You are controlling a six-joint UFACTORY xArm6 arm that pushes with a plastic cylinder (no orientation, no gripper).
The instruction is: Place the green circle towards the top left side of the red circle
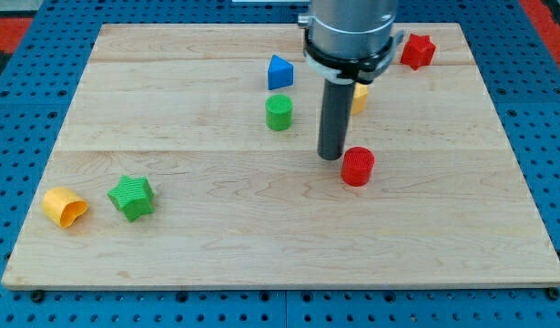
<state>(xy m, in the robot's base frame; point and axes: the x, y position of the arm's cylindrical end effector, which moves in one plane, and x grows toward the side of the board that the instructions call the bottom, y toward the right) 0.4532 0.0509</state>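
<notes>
The green circle [279,113] stands on the wooden board near the view's upper middle. The red circle [358,167] stands to its lower right, near the board's middle. My tip [330,157] rests on the board just left of the red circle, close to it, and to the lower right of the green circle. The rod and the arm's grey body rise above it toward the view's top.
A blue triangle [280,72] sits just above the green circle. A yellow block [359,97] is partly hidden behind the rod. A red star [417,51] lies at the top right. A green star [132,197] and a yellow cylinder [65,207] lie at the lower left.
</notes>
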